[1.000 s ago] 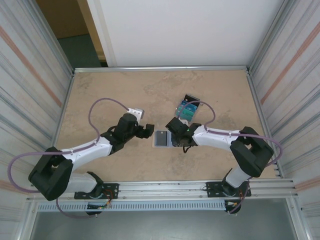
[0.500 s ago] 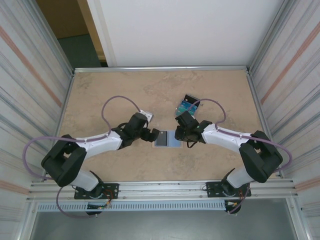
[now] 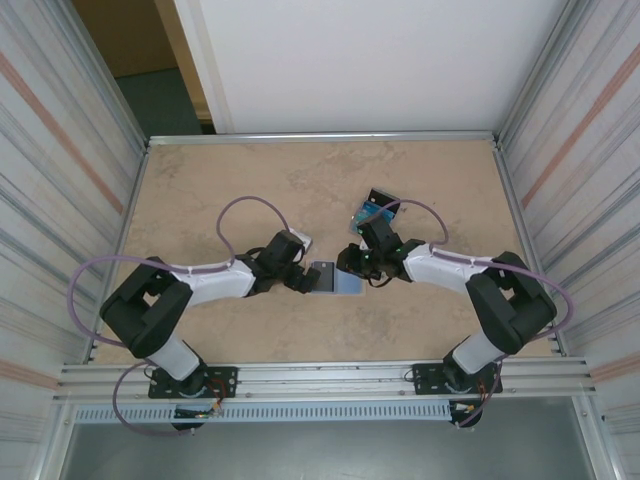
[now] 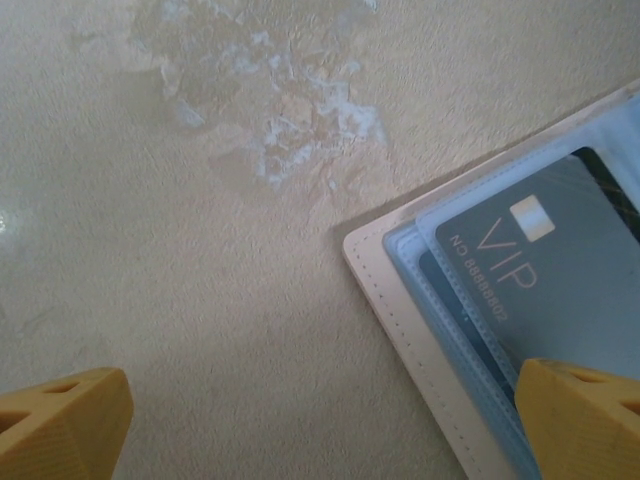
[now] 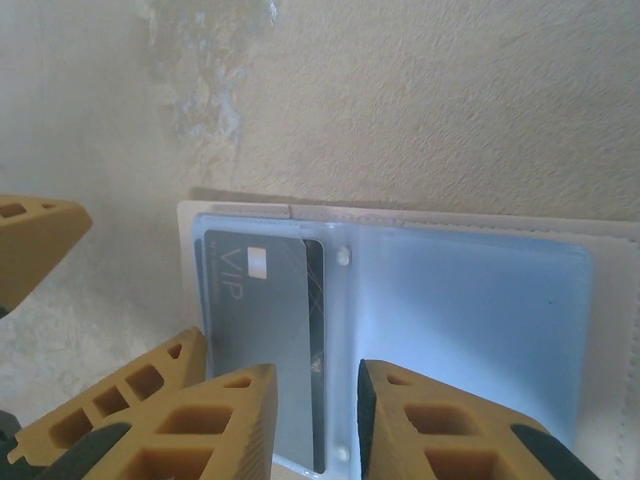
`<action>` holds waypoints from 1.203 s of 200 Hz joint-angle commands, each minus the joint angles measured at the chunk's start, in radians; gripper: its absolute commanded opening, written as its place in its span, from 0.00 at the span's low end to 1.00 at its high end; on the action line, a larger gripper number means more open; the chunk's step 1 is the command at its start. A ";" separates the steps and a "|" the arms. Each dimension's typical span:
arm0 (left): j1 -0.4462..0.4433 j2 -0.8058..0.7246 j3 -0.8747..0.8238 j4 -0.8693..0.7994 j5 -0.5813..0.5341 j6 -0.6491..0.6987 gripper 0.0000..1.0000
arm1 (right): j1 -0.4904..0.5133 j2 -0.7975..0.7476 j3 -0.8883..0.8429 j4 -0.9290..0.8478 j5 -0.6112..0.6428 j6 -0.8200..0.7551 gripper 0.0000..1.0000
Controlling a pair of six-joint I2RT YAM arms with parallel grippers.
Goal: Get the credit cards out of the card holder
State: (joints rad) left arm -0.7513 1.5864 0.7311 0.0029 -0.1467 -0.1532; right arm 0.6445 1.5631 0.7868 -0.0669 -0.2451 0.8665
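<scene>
On the table (image 3: 250, 180), open card holder (image 3: 331, 278)

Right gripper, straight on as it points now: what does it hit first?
Probably the open card holder, at the edge of the grey VIP card by the fold; gap above it unclear.

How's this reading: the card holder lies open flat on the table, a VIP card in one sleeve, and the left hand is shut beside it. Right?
Not quite. The left hand is wide open, not shut: the left wrist view shows its fingers far apart. The rest stands: the card holder lies open flat on the table with the VIP card in one sleeve.
</scene>
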 commanded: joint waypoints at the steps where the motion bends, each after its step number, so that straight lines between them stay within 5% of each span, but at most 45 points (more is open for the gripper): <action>1: -0.003 0.013 0.010 -0.014 0.005 0.013 0.99 | -0.002 0.030 -0.012 0.057 -0.082 0.032 0.26; 240: -0.031 0.051 0.028 -0.072 -0.039 0.001 0.99 | -0.014 0.159 -0.061 0.248 -0.225 0.090 0.11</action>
State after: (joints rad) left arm -0.7681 1.6047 0.7483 -0.0082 -0.1772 -0.1539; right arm 0.6285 1.7008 0.7322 0.1329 -0.4171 0.9356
